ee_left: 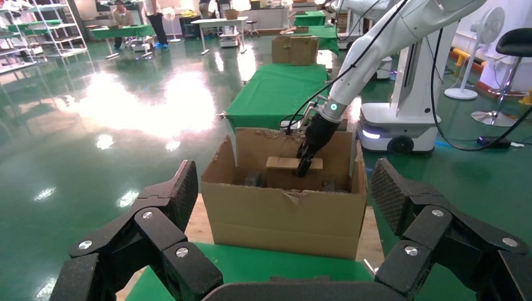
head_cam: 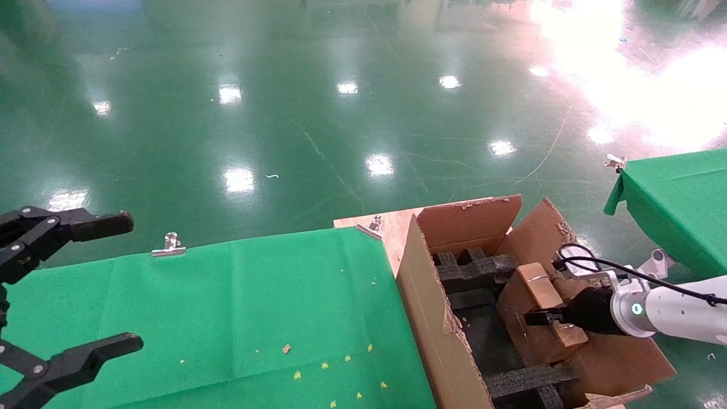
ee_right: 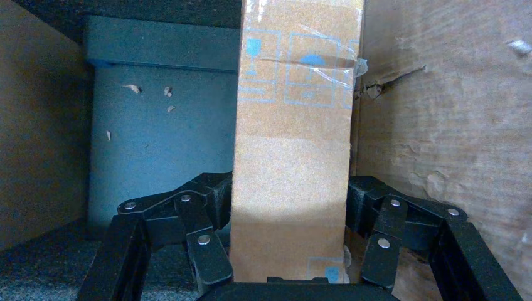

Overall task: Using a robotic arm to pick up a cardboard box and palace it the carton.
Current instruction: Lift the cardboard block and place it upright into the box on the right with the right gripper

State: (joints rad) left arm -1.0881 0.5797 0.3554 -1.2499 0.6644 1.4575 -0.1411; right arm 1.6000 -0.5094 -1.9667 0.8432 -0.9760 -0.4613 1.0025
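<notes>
My right gripper [head_cam: 546, 318], on the white arm with the teal ring, is shut on the cardboard box [head_cam: 537, 284]. It holds the flat brown slab on edge inside the carton [head_cam: 431, 301], near the far side wall. In the right wrist view the cardboard box [ee_right: 292, 144] fills the gap between the black fingers [ee_right: 213, 200], which press both its faces. From the left wrist, the same box [ee_left: 282, 164] shows at rim height in the carton [ee_left: 282, 216]. My left gripper [head_cam: 122, 282] hangs open over the green table, far from the carton.
Black foam inserts [head_cam: 477, 270] line the carton's floor. The carton stands on a wooden board [head_cam: 392, 227] beside the green-covered table [head_cam: 255, 307]. A second green table [head_cam: 676, 199] lies to the right. Metal clips [head_cam: 168, 245] hold the cloth at its far edge.
</notes>
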